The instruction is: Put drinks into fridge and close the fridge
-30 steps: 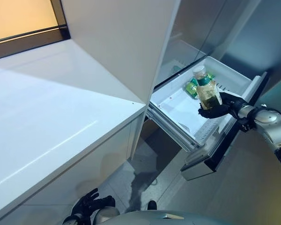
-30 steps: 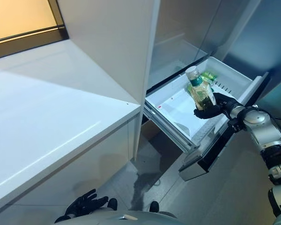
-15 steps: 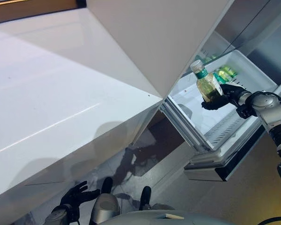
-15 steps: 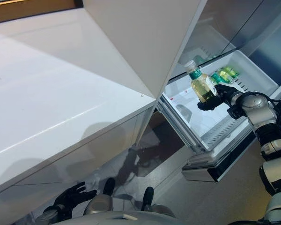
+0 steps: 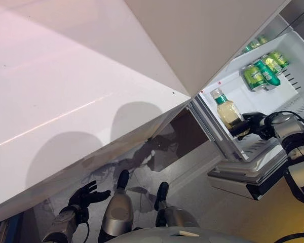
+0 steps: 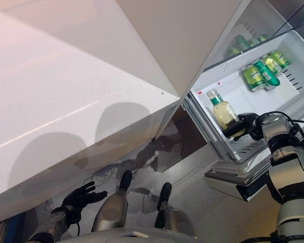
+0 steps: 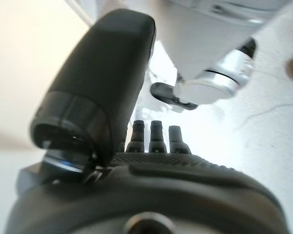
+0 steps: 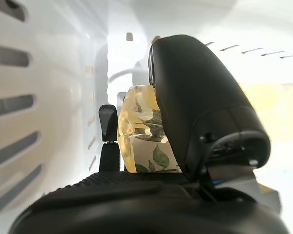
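Note:
My right hand (image 5: 244, 126) is shut on a clear bottle (image 5: 227, 109) of yellow drink with a white cap and green label. It holds the bottle tipped well over inside the open white fridge drawer (image 5: 289, 45), near the drawer's front. The right wrist view shows my thumb (image 8: 195, 97) and fingers (image 8: 107, 131) clamped round the bottle (image 8: 141, 136). Green cans (image 5: 262, 74) lie at the back of the drawer. My left hand (image 5: 84, 195) hangs low by the floor with fingers spread, empty; its fingers (image 7: 154, 136) look straight in the left wrist view.
A white counter (image 5: 66, 91) runs along the left. A tall white cabinet panel (image 5: 202, 35) stands between it and the fridge. The drawer's dark front (image 5: 253, 185) juts out over the grey floor (image 5: 202, 187).
The camera has tilted and shifted. My right hand has lowered the bottle into the drawer, almost straight down. The left hand stays low.

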